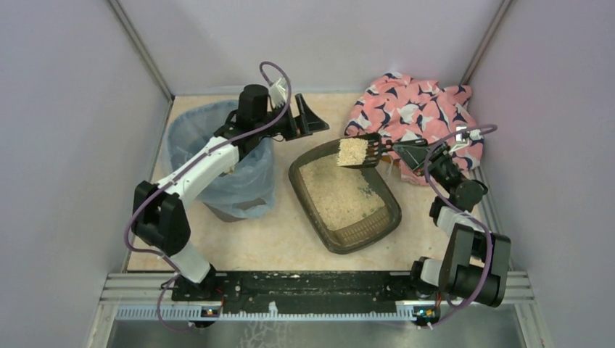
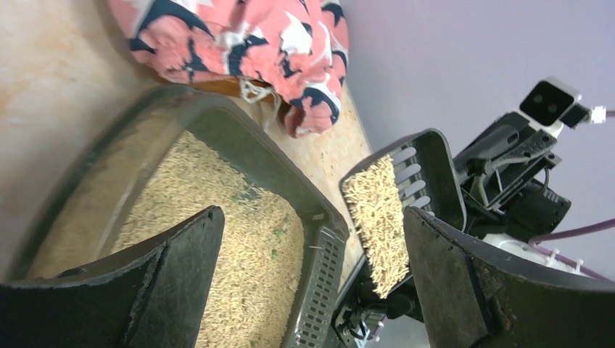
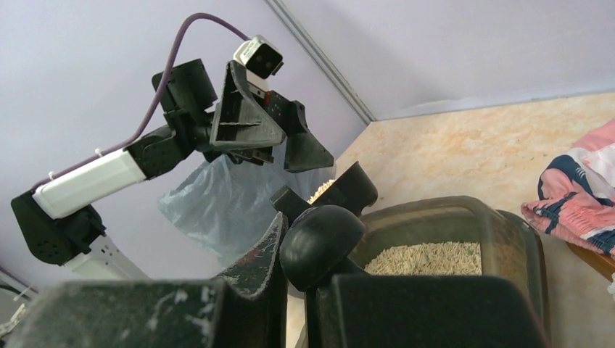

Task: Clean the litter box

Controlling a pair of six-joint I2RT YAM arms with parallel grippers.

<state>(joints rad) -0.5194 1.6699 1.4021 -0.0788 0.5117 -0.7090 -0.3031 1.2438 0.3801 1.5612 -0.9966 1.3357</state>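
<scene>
The litter box (image 1: pixel 394 211), a dark brown tray of beige litter, lies mid-table; its rim (image 2: pixel 320 217) also runs across the left wrist view. Over its far corner hangs a black slotted scoop (image 1: pixel 357 151) heaped with litter, and my right gripper (image 1: pixel 410 154) is shut on its handle. In the right wrist view the handle's round knob (image 3: pixel 323 235) sits between the closed fingers (image 3: pixel 255 261). My left gripper (image 1: pixel 308 116) stands open and holds nothing, between the bin and the box, left of the loaded scoop (image 2: pixel 377 217). Its two fingers (image 2: pixel 174 275) frame the box.
A round bin lined with a translucent blue bag (image 1: pixel 217 163) stands left of the litter box, under the left arm. A pink patterned cloth (image 1: pixel 417 112) lies bunched at the back right, close behind the right gripper. Grey walls close in three sides.
</scene>
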